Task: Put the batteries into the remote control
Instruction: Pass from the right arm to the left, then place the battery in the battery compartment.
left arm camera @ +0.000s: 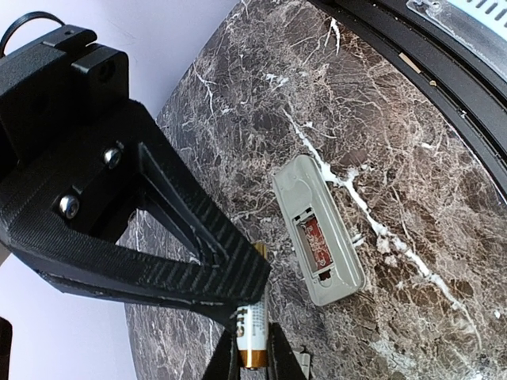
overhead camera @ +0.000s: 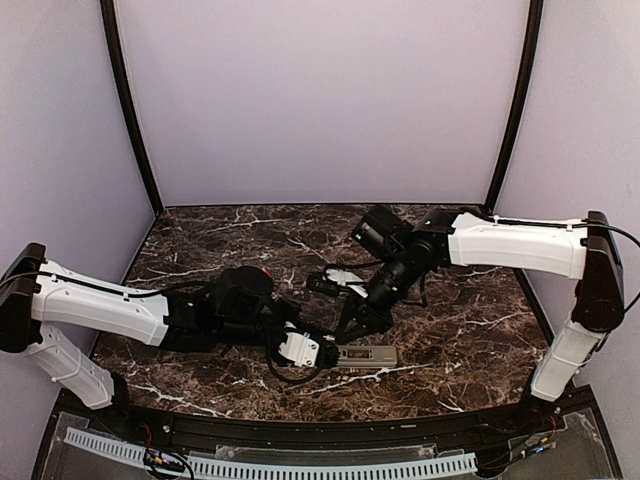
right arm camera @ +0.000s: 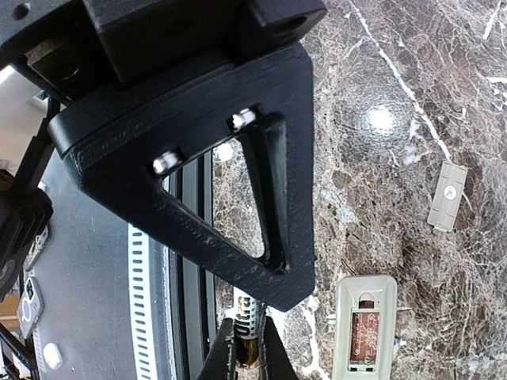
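The remote control [left arm camera: 317,229] lies face down on the marble, its greyish-beige back up and its compartment open. The compartment is empty, with a red floor. In the top view the remote control [overhead camera: 366,357] is near the front edge, with both grippers just left of and above it. My left gripper [left arm camera: 252,348] is shut on a white battery with a gold end [left arm camera: 257,324]. My right gripper [right arm camera: 247,348] is on the same battery [right arm camera: 245,317], handing it over. In the right wrist view the remote control [right arm camera: 364,324] lies to the right of the fingers.
The small flat grey cover piece [right arm camera: 446,195] lies on the marble a little beyond the remote. The black front rail and the white slotted strip [right arm camera: 142,317] run close to my right gripper. Side walls enclose the table.
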